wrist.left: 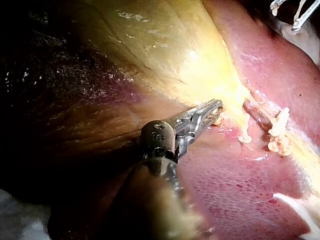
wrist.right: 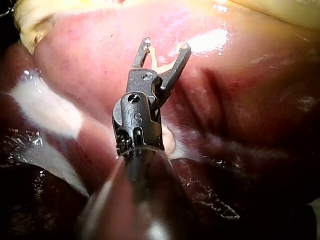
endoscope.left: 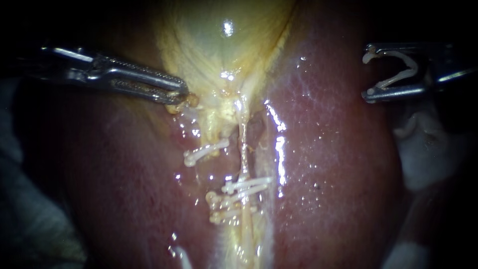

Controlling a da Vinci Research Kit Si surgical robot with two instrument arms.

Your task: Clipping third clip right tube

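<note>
The right tube (endoscope.left: 244,149) runs as a thin pale strand down from the gallbladder (endoscope.left: 224,45). White clips (endoscope.left: 246,187) cross it lower down. One more clip (endoscope.left: 204,152) lies on the tube to its left. My right instrument (endoscope.left: 368,73) hangs over the liver (endoscope.left: 338,164), well off to the right of the tubes. Its jaws stand wide apart and hold an unclosed white clip (endoscope.left: 398,74), which also shows in the right wrist view (wrist.right: 166,46). My left instrument (endoscope.left: 179,93) is shut on yellowish tissue at the gallbladder's neck (wrist.left: 212,110).
Pale cloth-like material (endoscope.left: 428,149) lies right of the liver under my right instrument. Grey cloth (endoscope.left: 30,224) shows at the lower left. Wet glare streaks the liver just right of the right tube.
</note>
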